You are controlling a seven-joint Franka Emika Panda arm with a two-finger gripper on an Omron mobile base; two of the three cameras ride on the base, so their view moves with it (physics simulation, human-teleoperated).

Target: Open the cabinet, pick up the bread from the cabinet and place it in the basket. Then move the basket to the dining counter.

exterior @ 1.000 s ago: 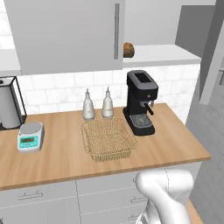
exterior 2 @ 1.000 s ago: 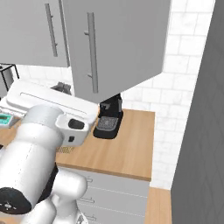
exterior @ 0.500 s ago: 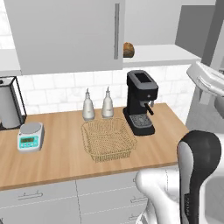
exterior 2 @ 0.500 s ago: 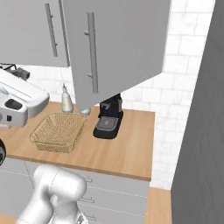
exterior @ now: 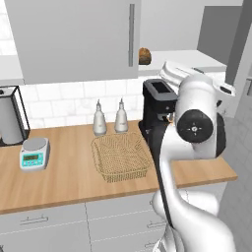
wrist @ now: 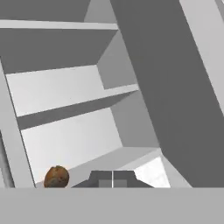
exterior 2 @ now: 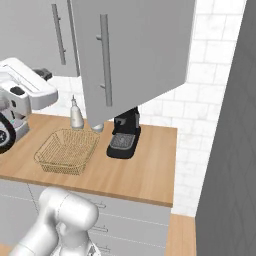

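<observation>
cabinet (exterior 2: 135,50): door's swung open, so you can reach the shelf
bread (exterior: 144,55): sits inside
gripper (wrist: 112,178): pinched closed, empty, aimed inside
basket (exterior: 120,156): below the cabinet, ready for bread

1. The place is a kitchen: a wood counter (exterior: 64,179) backed by white tiles (exterior: 69,98).
2. A coffee machine (exterior 2: 123,135) stands at the basket's (exterior: 120,157) 3 o'clock.
3. Grey wall cabinets (exterior: 74,39) hang above, drawers (exterior: 42,221) below.

Both base views look down from behind, left and right, sharing the basket (exterior: 121,157) (exterior 2: 67,150) and surface (exterior: 59,179) (exterior 2: 145,175); hand view looks close up into the cabinet (wrist: 144,87).
</observation>
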